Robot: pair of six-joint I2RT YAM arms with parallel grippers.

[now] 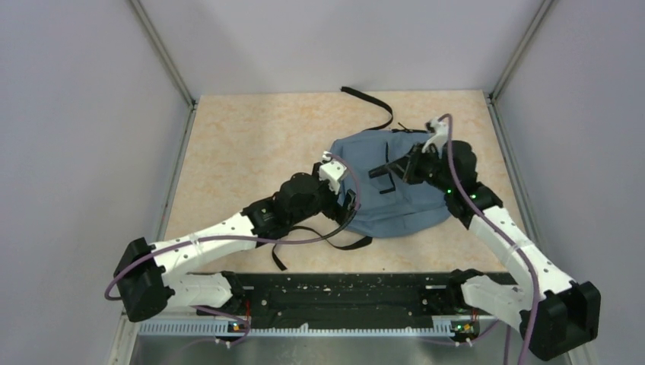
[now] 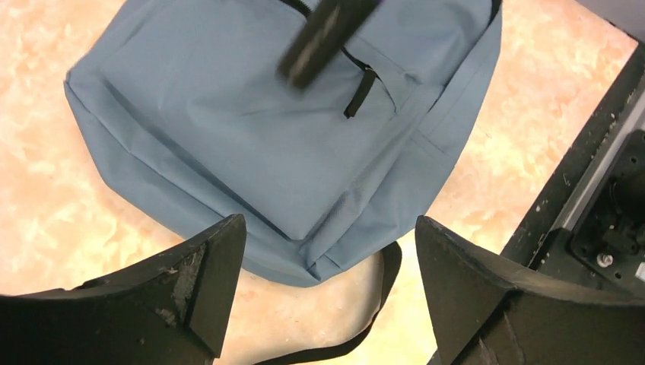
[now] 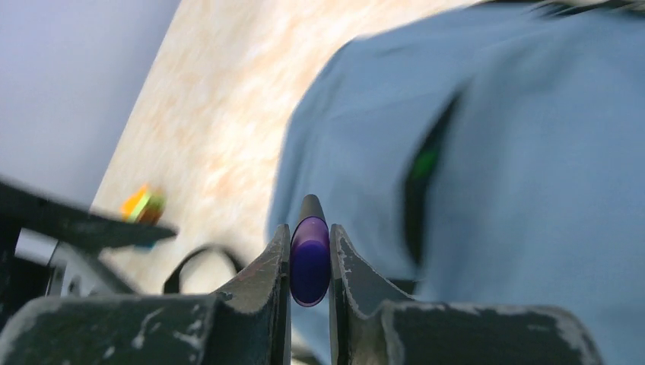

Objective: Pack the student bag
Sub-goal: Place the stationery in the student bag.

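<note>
The student bag [image 2: 228,114] is laid flat on the bench [image 2: 46,213], below and just ahead of the left hand [image 2: 327,228], which is spread wide with nothing held. A dark marker [image 3: 309,266] with a purple end is clamped in the right hand [image 3: 310,237], above the bag.

Blue-grey student bag [image 1: 403,209] flat on the table [image 1: 251,137], front pocket up, straps sprawled.
</note>
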